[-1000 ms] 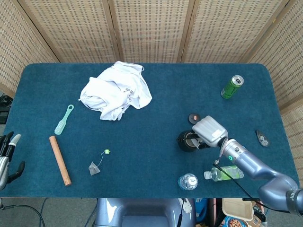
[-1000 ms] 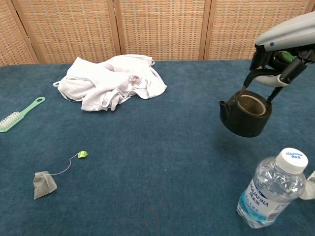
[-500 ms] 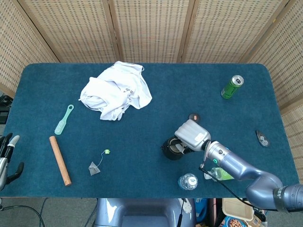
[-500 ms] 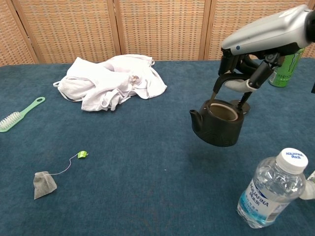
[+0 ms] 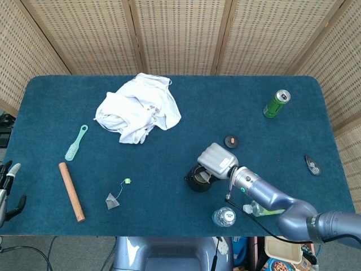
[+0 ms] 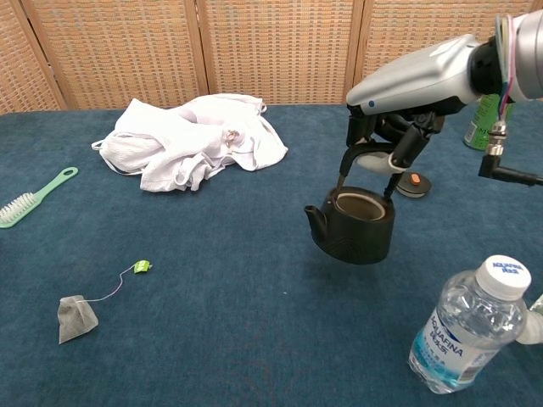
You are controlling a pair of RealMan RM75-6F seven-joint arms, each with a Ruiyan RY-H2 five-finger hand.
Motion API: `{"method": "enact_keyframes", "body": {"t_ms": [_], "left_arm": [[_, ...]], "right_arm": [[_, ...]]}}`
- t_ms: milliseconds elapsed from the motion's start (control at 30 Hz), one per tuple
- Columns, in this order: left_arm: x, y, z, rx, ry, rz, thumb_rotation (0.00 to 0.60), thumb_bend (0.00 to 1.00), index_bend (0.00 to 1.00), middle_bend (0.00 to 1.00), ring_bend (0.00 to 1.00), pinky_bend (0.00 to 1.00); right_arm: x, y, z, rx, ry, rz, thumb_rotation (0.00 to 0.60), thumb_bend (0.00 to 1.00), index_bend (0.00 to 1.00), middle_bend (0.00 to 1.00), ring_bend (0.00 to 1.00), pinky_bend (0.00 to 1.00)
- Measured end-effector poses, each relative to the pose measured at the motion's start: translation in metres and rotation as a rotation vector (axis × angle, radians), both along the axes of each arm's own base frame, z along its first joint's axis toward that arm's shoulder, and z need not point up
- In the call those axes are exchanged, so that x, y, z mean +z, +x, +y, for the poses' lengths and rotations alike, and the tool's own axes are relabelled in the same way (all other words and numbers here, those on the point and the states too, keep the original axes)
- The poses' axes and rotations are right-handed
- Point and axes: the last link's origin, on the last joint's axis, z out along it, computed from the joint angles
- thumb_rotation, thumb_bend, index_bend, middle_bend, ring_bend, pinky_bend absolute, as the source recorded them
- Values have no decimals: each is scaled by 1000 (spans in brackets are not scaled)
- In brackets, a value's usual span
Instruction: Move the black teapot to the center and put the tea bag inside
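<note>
The right arm (image 5: 271,195) is travelling further toward the left edge of the bench (image 5: 51,101) than a second ago, and its right hand (image 6: 386,144) is carrying the black teapot (image 6: 349,225) along by the handle, fingers (image 6: 373,155) clenched around it. The pot is hanging lidless above the bench, nearly at the centre now. The left hand (image 5: 7,189) is waiting at the left edge, holding nothing. The tea bag (image 6: 77,319) is lying near the front edge, untouched, so the placing is probably close.

Black teapot (image 6: 352,229), grey tea bag (image 6: 76,318) with green tag, white cloth (image 6: 191,140), mint brush (image 5: 76,143), dark teal surface (image 5: 169,147).
</note>
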Motion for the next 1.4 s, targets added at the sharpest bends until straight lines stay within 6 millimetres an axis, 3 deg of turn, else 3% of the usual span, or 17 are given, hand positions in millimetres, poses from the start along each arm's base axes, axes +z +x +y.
{"method": "enact_keyframes", "body": {"t_ms": [633, 1100, 1400], "left_arm": [[-2, -8, -1, 28, -6, -2, 600, 435, 0, 0, 0, 0], [-3, -13, -2, 42, -8, -6, 600, 435, 0, 0, 0, 0], [-3, -14, -5, 45, -7, -7, 600, 435, 0, 0, 0, 0]], "right_arm": [[-29, 2, -16, -6, 20, 50, 350, 721, 730, 678, 707, 648], [-47, 6, -18, 7, 42, 70, 339, 721, 730, 656, 707, 648], [-53, 6, -16, 16, 41, 80, 263, 721, 671, 564, 689, 648]]}}
